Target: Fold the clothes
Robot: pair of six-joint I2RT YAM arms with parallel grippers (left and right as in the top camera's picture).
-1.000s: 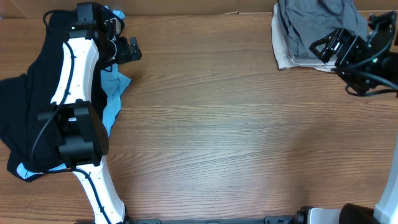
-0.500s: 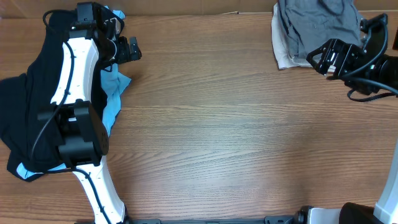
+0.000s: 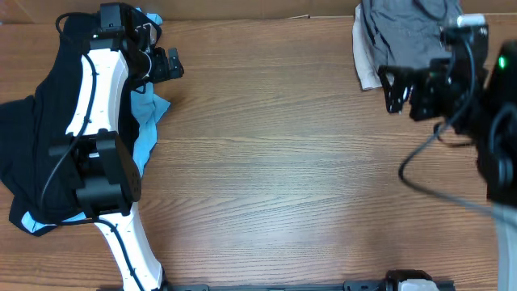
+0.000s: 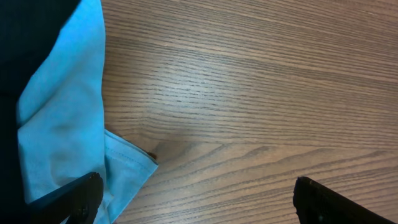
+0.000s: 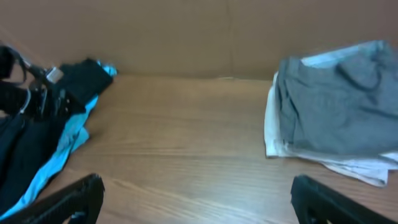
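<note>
**Unfolded pile lies to my left, nearest my left gripper**

The table (image 3: 283, 162) is bare wood between two heaps that sit well apart. At its left edge a black garment (image 3: 36, 121) sprawls under my left arm (image 3: 97, 89), its long axis running from the far side towards me. A light-blue piece (image 3: 149, 113) lies along its inner edge on the same axis. Its hemmed corner points out onto the wood, just beside one finger of my left gripper (image 4: 199, 198), whose jaws are spread wide and empty.

At the far right corner the grey shorts (image 3: 404, 36) rest on a beige piece (image 3: 367, 77), looking already stacked. My right gripper (image 3: 397, 90) hangs beside them, released, holding nothing. I judge the left gripper best placed for the next grasp.
</note>
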